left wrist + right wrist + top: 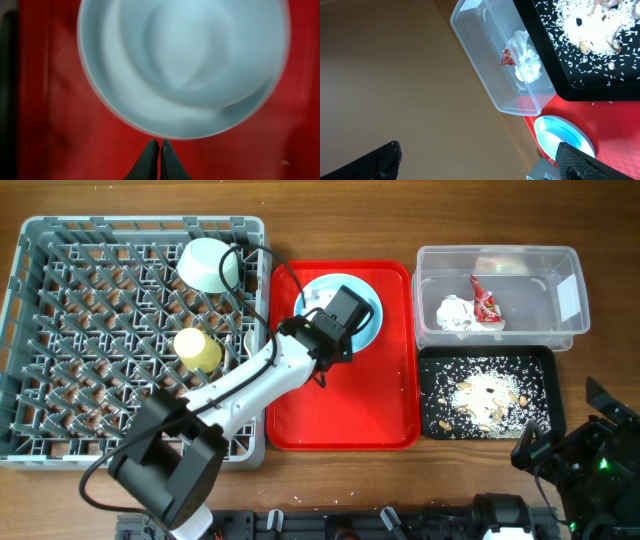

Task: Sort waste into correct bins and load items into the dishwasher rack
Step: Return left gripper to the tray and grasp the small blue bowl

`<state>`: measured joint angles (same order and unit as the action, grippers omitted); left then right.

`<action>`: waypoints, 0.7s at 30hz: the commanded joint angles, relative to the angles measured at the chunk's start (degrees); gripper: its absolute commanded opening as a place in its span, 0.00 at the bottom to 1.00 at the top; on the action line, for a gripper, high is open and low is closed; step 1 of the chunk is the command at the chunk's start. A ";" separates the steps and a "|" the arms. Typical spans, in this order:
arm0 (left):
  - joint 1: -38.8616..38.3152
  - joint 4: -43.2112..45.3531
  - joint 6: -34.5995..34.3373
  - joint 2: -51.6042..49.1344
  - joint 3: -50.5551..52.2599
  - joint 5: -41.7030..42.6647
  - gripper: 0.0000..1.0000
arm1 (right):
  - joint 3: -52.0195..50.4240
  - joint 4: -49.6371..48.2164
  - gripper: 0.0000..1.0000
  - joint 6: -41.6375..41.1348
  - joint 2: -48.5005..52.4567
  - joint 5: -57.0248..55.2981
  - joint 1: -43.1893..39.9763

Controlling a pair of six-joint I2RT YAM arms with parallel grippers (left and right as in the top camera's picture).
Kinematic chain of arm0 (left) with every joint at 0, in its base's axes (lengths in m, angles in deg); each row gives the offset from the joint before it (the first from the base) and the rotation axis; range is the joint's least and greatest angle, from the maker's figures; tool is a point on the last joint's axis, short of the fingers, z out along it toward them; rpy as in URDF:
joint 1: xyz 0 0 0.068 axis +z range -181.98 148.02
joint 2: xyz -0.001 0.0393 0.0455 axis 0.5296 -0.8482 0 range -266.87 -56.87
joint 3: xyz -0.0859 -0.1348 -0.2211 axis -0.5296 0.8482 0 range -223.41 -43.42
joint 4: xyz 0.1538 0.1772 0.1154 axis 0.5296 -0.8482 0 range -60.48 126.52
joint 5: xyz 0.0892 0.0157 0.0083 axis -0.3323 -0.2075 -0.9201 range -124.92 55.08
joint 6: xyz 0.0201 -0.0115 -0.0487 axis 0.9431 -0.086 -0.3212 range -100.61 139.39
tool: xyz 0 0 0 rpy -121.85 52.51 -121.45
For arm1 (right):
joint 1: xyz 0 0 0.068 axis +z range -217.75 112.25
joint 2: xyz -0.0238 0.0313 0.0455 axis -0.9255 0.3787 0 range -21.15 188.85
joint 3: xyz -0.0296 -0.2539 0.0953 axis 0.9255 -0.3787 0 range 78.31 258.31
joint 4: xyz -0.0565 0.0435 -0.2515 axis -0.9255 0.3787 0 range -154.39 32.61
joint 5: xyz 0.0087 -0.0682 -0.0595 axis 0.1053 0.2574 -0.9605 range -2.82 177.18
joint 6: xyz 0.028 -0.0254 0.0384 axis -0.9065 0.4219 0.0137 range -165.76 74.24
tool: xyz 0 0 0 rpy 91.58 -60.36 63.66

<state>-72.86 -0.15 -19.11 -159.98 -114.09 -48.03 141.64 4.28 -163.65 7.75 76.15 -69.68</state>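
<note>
1. Our left gripper (160,146) hangs over the plate (180,65). Its two dark, tapering fingers (149,162) are pressed tip to tip with nothing between them.
2. The plate sits just ahead of those fingertips. It is round, pale blue, smooth and glossy, with a raised rim around a shallow well. It lies flat and face up on the red tray (45,100), and being round it has no long axis. The left wrist view is blurred, so we cannot tell finer detail.
3. The red tray is flat, smooth plastic with rounded corners and a low lip. It spreads beneath the left fingers and to both sides of them.
4. Our right gripper (477,150) is spread wide and holds nothing. Bare wooden table (395,75) shows between its dark fingers.
5. Ahead of the right fingers stands the tub (485,75). It is clear, thin-walled and rectangular with rounded corners, and its long axis slants away from them. Inside lies a crumpled white napkin (527,60), touching a red-and-white wrapper (508,59).
6. The black tray (580,85) lies long side to long side with the tub. It is matte and rectangular, and strewn with grainy white and beige scraps (595,30).
7. Well to the left of the left fingers stands the rack (140,222), a square grey lattice crate with rows of pegs. It holds a yellow cup (198,350) and a pale bowl (208,263).
</note>
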 commanded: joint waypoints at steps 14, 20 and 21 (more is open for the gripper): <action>0.57 10.75 -4.00 -4.92 5.97 -4.63 0.08 | -0.20 0.04 1.00 -0.81 -0.15 -0.98 0.02; 0.59 8.98 -4.02 -6.29 5.95 -4.74 0.04 | -0.20 0.04 1.00 -0.79 -0.15 -0.98 0.02; 0.61 7.08 -4.00 -6.29 5.95 -4.72 0.04 | -0.20 0.04 1.00 -0.81 -0.15 -0.98 0.02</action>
<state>-72.73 9.60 -22.10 -165.64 -108.49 -51.61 141.64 4.25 -163.65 7.75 76.15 -69.68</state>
